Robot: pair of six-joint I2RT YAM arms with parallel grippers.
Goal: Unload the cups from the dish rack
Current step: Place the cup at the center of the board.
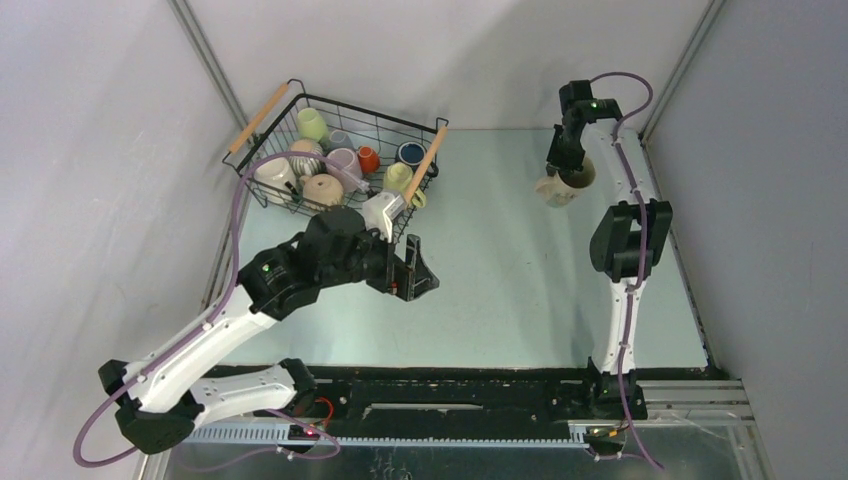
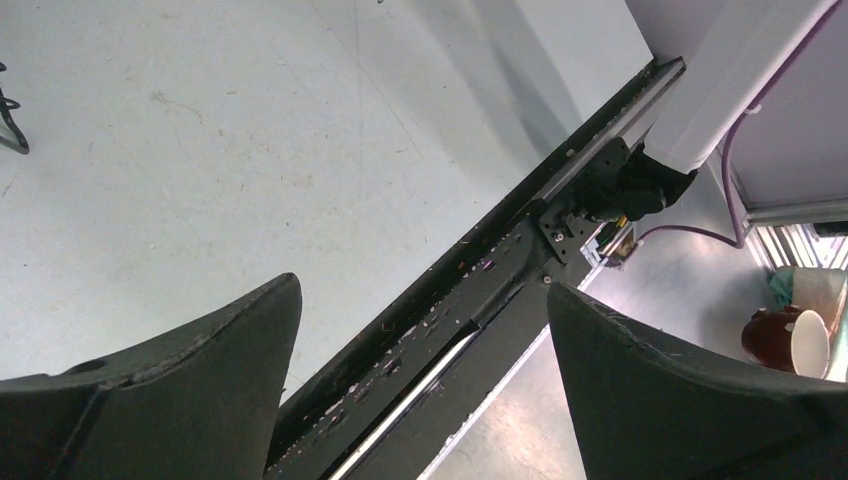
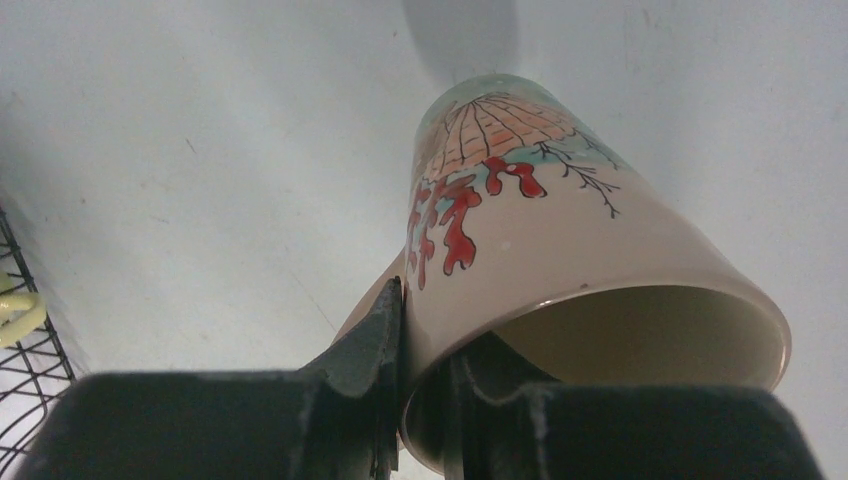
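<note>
The black wire dish rack (image 1: pixel 262 192) with two wooden handles stands at the back left and holds several cups (image 1: pixel 322 188) in pale green, cream, mauve, navy and orange. My right gripper (image 1: pixel 562 168) is shut on the rim of a cream cup (image 3: pixel 560 240) painted with red coral and a fan, holding it tilted above the table at the back right (image 1: pixel 560 186). One finger is inside the cup, one outside. My left gripper (image 1: pixel 418 272) is open and empty, just in front of the rack's near right corner; its fingers (image 2: pixel 190 370) frame bare table and the base rail.
The black base rail (image 1: pixel 450 392) runs along the near edge. The right arm's elbow (image 1: pixel 628 238) stands over the right side of the table. Grey walls close in left and right. Two mugs (image 2: pixel 800 335) sit off the table beyond the rail.
</note>
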